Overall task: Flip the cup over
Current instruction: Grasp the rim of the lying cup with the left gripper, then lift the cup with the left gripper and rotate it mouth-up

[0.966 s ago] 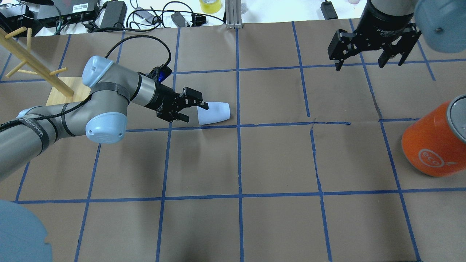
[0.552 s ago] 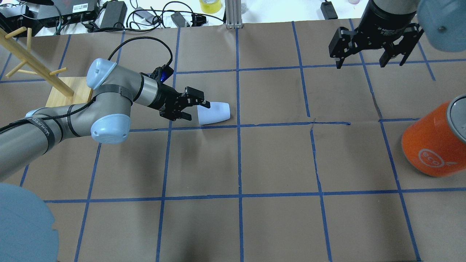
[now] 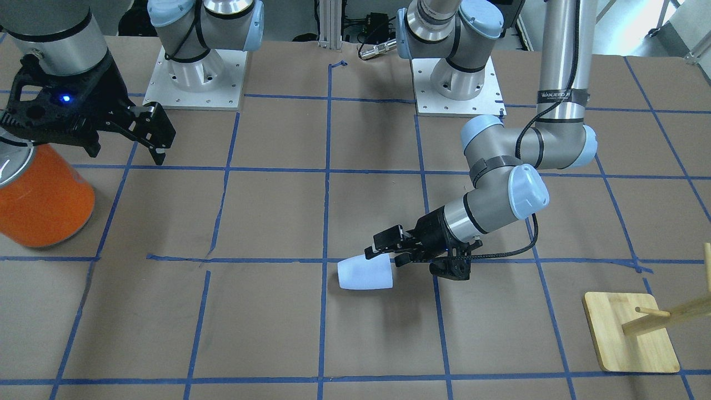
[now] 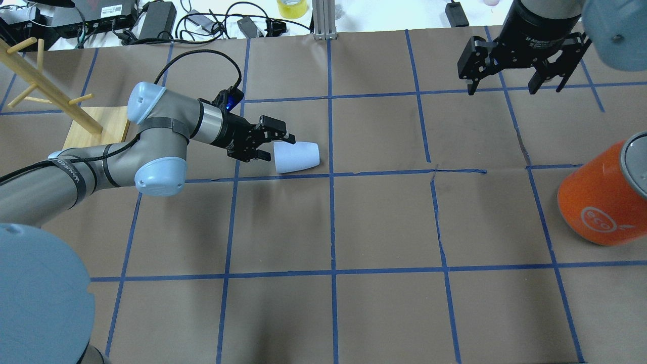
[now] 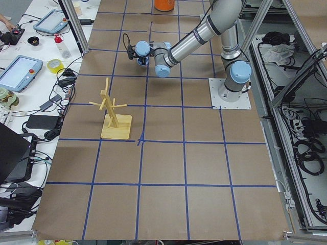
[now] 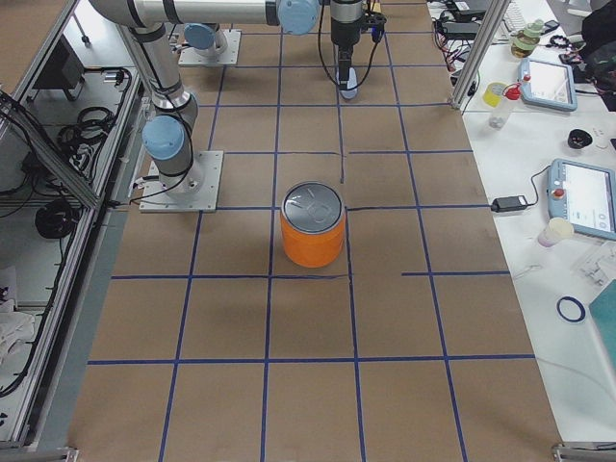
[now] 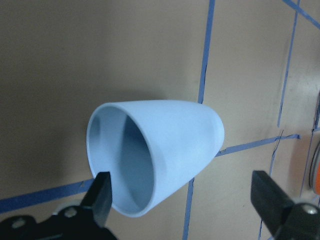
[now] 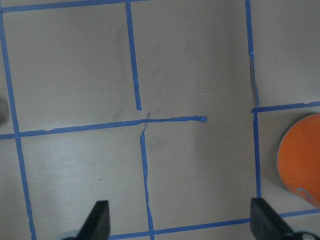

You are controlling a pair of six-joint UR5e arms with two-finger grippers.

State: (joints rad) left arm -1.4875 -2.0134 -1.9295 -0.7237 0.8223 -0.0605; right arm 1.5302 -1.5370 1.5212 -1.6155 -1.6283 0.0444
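Left claw [image 3: 383,254], spread wide, at the rim of the side-lying cup [image 3: 364,274]

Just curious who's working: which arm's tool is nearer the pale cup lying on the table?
Left. The left tool, open, sits at the cup's rim; the right tool hangs far away, near the orange can.

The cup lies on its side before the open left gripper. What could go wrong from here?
1. The cup lies on its side, free to roll; a bump from the left gripper at the rim may push it away.
2. In the wrist view one finger is at the rim, the other far aside; closing so may pinch only the thin wall and slip.
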